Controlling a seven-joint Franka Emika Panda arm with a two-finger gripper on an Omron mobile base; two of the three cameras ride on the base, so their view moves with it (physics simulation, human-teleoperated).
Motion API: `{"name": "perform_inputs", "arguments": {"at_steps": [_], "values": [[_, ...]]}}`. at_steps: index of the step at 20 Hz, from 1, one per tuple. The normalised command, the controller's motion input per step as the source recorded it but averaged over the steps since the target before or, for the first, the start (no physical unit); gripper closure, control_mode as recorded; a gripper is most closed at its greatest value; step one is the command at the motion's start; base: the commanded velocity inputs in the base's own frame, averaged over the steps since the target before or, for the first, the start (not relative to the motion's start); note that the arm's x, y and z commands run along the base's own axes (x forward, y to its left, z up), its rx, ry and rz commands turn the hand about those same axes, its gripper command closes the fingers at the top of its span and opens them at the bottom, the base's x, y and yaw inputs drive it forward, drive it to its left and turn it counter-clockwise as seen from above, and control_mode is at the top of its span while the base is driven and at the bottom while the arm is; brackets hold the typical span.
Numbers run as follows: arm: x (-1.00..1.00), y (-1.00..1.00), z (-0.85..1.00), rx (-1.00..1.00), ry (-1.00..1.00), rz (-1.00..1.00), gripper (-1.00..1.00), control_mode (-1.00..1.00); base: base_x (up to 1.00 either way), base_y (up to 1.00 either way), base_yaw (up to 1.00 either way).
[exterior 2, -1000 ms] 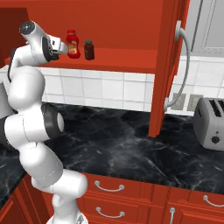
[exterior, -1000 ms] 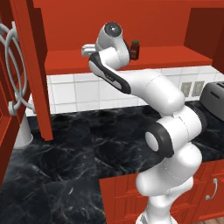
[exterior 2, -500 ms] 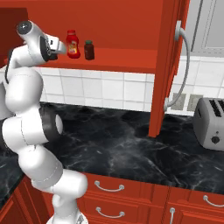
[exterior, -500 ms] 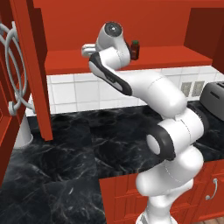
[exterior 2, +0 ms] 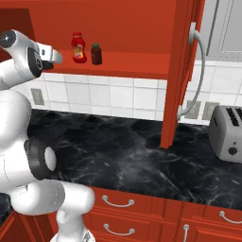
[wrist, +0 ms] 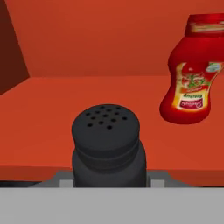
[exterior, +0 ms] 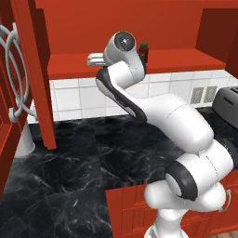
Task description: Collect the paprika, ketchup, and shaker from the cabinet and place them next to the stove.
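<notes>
The gripper (wrist: 109, 183) is closed on the shaker (wrist: 108, 146), a matte black cylinder with a rounded, perforated top, held at the front edge of the cabinet (exterior 2: 132, 28) shelf. Beyond and right of the gripper stands the ketchup (wrist: 192, 70), glossy red plastic with a yellow-red label. The paprika (exterior 2: 96, 54), a dark green-lidded jar, stands just beside the ketchup. Below lies a black marbled bench (exterior 2: 118, 151).

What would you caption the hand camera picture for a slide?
Black shaker up close between the gripper's fingers, ketchup standing behind on the red cabinet shelf.
</notes>
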Motion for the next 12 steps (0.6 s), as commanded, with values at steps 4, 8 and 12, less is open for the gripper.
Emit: {"name": "perform_inputs", "arguments": {"at_steps": [4,8,12], "values": [[-0.93,-0.06,-0.07,0.0,-0.07,0.0,1.0,-1.0,0.0,0.0,0.0],[-0.78,-0.26,0.0,0.0,-0.01,0.04,1.0,-1.0,0.0,0.0,0.0],[-0.62,-0.37,0.0,0.0,0.04,0.1,1.0,-1.0,0.0,0.0,0.0]]}}
